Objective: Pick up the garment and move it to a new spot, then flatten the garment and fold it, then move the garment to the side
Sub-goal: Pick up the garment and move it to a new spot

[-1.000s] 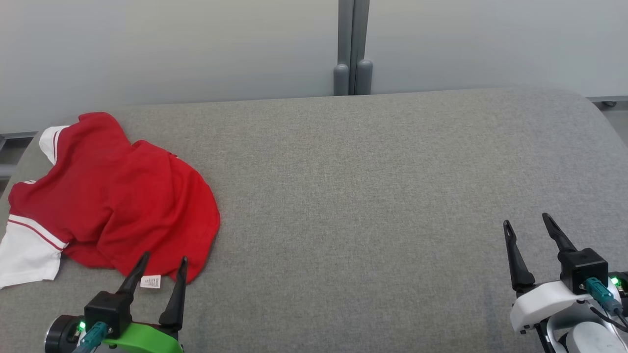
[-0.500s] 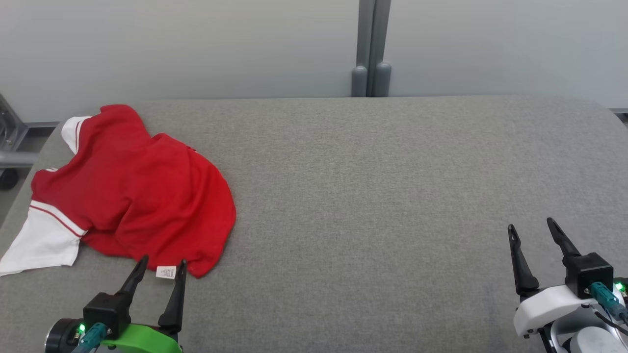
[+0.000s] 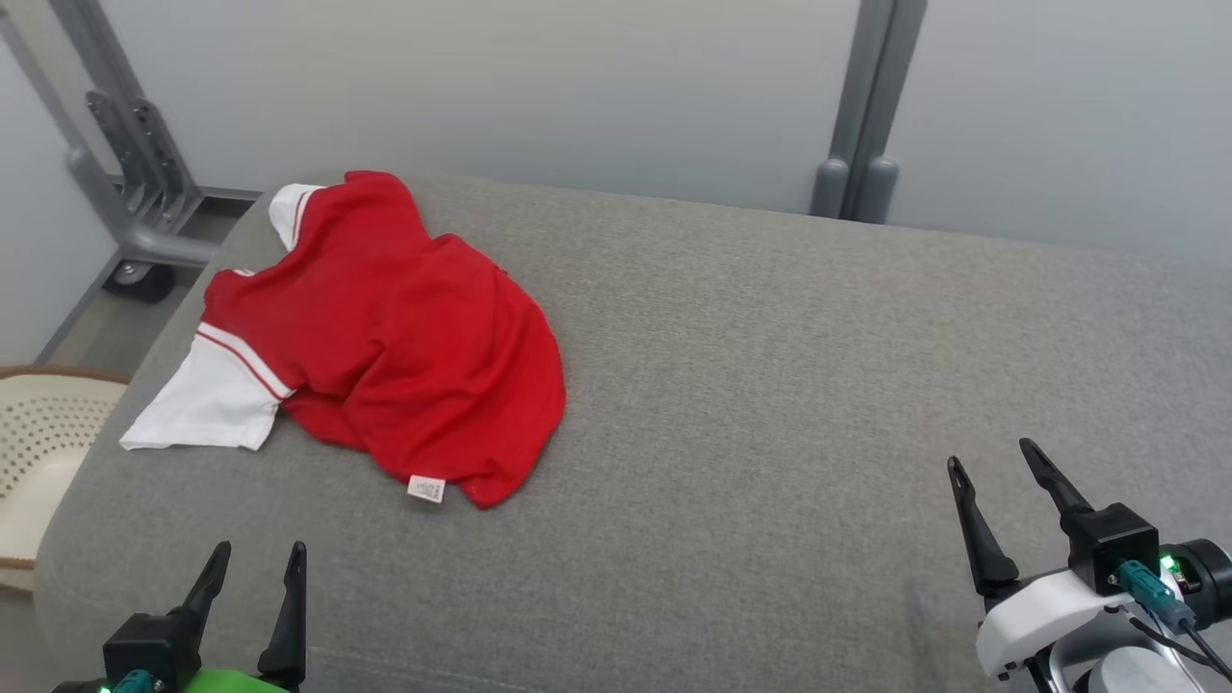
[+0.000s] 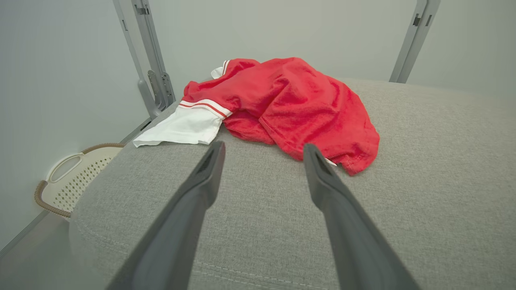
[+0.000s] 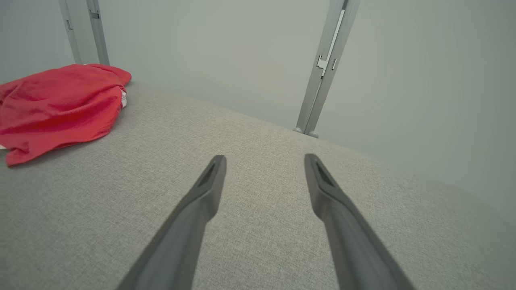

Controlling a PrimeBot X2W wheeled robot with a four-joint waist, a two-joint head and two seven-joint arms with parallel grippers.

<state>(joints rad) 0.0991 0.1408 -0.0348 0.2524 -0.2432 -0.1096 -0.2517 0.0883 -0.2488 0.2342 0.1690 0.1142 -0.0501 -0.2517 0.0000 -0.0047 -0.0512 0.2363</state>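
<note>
The garment (image 3: 404, 337) is a red shirt with white sleeves, lying crumpled on the far left part of the grey padded table (image 3: 770, 385). A small white label sticks out at its near hem. In the left wrist view the garment (image 4: 290, 100) lies just beyond the fingertips. My left gripper (image 3: 258, 551) stands open at the lower left, short of the shirt and apart from it. At the lower right my right gripper (image 3: 991, 452) is open over bare fabric, far from the shirt. From the right wrist the garment (image 5: 60, 104) sits at the far left.
A cream perforated basket (image 3: 38, 433) stands on the floor beside the table's left edge; the left wrist view shows the basket (image 4: 72, 181) too. Grey metal posts (image 3: 866, 106) rise against the pale wall behind the table. A wheeled frame (image 3: 135, 183) stands at the back left.
The head camera has turned left, so the shirt sits nearer the middle and the basket has come into view. The shirt itself lies as before. Both grippers stay open.
</note>
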